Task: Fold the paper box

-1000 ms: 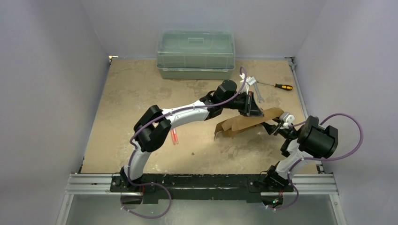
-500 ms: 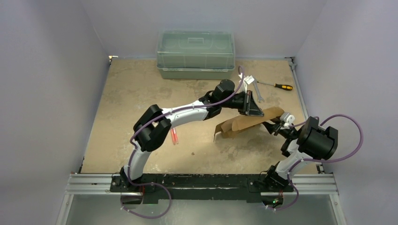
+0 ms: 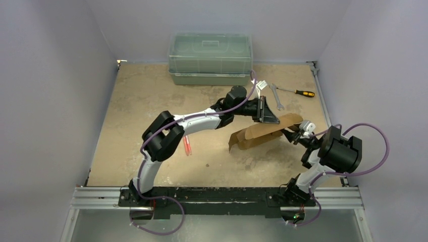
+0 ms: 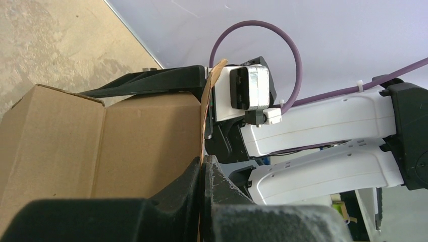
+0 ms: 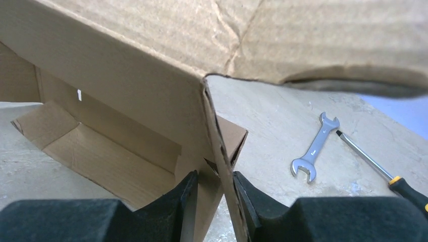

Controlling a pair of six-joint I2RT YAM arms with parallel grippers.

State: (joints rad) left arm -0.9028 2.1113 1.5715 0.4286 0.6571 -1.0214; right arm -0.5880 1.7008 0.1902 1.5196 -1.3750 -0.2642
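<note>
The paper box (image 3: 255,133), a brown half-folded carton, is held up off the sandy table right of centre. My left gripper (image 3: 270,118) comes in level from the left, and in the left wrist view it (image 4: 203,164) is shut on the thin edge of an upright flap of the box (image 4: 101,146). At the box's right end is my right gripper (image 3: 292,133). In the right wrist view its fingers (image 5: 214,179) are closing around a folded corner wall of the box (image 5: 126,75). The carton's inside lies open to the left.
A green translucent bin (image 3: 210,59) stands against the back wall. A wrench (image 3: 275,96) and a yellow-handled screwdriver (image 3: 300,93) lie at the back right, also visible as the wrench (image 5: 313,148) in the right wrist view. A small red item (image 3: 188,146) lies under the left arm.
The right gripper's jaws have narrowed onto the box's corner. The left gripper and the box have shifted slightly to the left.
</note>
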